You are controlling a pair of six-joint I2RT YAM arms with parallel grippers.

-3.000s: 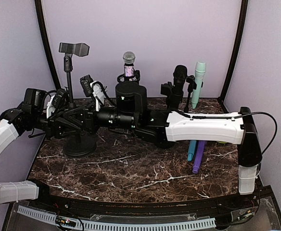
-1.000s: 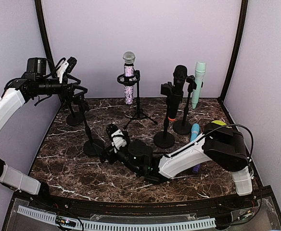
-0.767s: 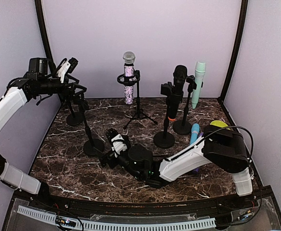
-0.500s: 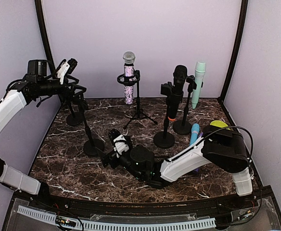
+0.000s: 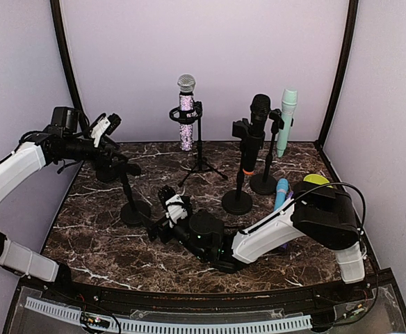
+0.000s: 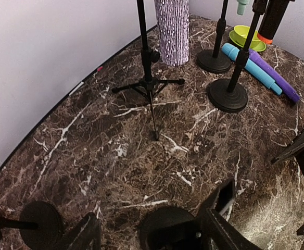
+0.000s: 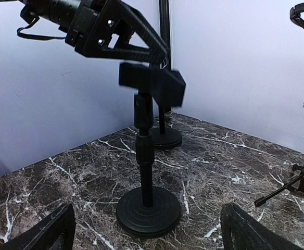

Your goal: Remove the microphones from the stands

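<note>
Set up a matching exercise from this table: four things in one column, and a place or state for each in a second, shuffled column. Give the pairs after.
Column one
1. glitter microphone
2. black microphone
3. blue microphone
4. empty stand

Column two
A. lying flat on the table
B. upright in a round-base stand, orange ring near its lower end
C. clip at the top holds nothing
D. upright in a tripod stand

Pairs: 1-D, 2-B, 3-A, 4-C

Near the back edge of the dark marble desk [image 5: 102, 240], a glittery silver-headed microphone [image 5: 185, 104] sits in a black tripod stand [image 5: 200, 149]; a mint-green microphone [image 5: 286, 118] stands upright toward the back right corner.
</note>
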